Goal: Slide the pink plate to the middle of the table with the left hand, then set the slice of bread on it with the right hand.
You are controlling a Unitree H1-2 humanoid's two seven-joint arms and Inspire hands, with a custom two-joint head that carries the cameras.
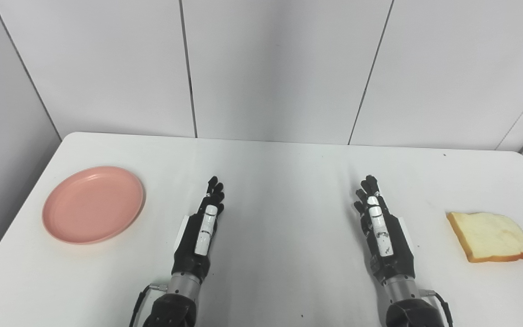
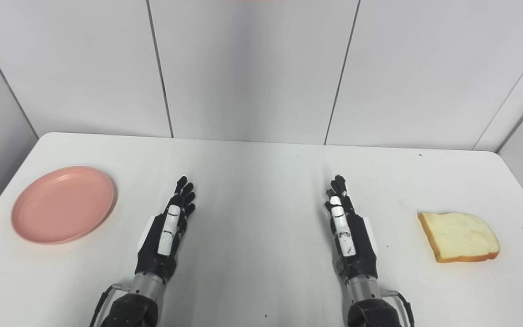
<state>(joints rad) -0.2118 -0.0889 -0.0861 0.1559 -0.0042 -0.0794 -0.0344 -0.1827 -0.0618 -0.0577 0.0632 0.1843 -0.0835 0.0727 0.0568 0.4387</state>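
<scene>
A pink plate (image 1: 93, 204) lies empty on the left side of the white table (image 1: 284, 181). A slice of bread (image 1: 488, 236) with a tan crust lies flat on the right side. My left hand (image 1: 202, 229) is open and empty, fingers stretched forward, to the right of the plate and apart from it. My right hand (image 1: 382, 231) is open and empty, fingers stretched forward, to the left of the bread and apart from it. Both hands are held edge-up over the near middle of the table.
White wall panels (image 1: 279, 68) stand behind the table's far edge. The table's left edge runs close past the plate, and its right edge lies just beyond the bread.
</scene>
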